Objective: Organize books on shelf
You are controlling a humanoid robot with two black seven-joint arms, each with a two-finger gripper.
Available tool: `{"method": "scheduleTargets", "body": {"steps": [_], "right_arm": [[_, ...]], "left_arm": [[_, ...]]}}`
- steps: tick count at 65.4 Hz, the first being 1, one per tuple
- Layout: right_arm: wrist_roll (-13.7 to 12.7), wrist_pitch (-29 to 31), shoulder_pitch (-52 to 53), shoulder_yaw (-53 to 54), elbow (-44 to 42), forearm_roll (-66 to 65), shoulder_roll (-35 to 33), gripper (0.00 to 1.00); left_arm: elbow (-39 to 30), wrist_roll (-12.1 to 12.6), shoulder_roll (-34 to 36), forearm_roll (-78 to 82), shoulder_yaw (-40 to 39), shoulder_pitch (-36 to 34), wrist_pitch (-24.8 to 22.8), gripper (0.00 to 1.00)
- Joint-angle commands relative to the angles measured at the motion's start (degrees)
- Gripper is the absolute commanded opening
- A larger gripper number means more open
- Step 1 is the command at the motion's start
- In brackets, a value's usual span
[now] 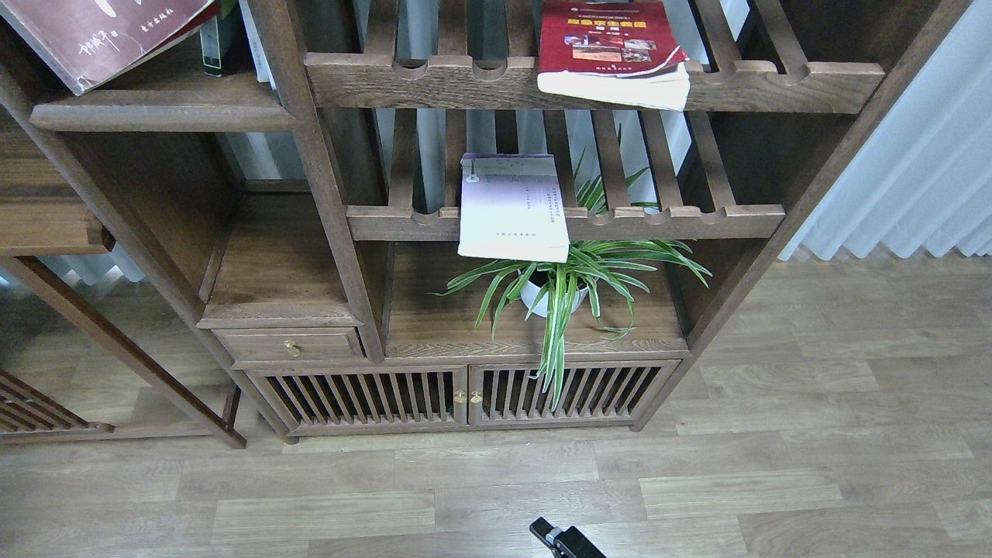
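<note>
The dark maroon book shows only by its lower corner at the top left, tilted above the flat dark-brown shelf. My left gripper is out of view, so what holds the book is hidden. The red book lies on the upper slatted rack, overhanging its front rail. The white book with the lavender top lies on the lower slatted rack, also overhanging. Only a small black tip of my right gripper shows at the bottom edge, far from all the books; its fingers cannot be told apart.
Two upright books stand at the shelf's right end against a post. A potted spider plant sits under the white book. A small drawer and slatted cabinet doors are below. A white curtain hangs at the right.
</note>
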Motion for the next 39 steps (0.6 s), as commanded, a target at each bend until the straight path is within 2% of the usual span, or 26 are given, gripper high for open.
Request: {"method": "scheduleTargets", "body": {"steps": [1,12,25,39], "right_arm": [[0.1,0.0,0.1,-0.1,0.4,0.0,0.0,1.0],[0.0,0.0,0.1,0.1,0.4,-0.1,0.2,1.0],[0.0,0.0,0.1,0.3,0.4,-0.1,0.1,1.0],[0.0,0.0,0.3,0.4,0.4,0.0,0.2,1.0]], "left_arm": [[4.0,0.9,-2.6,10.8,0.3,-6.2,0.0,0.07],[5.5,1.6,-2.4,18.7,1.2,-11.0,0.0,0.07],[4.8,1.6,1.3,18.1,1.8,-10.9,0.0,0.07],[5.6,1.6,0.6,18.4,3.5,-11.2,0.0,0.06]]}}
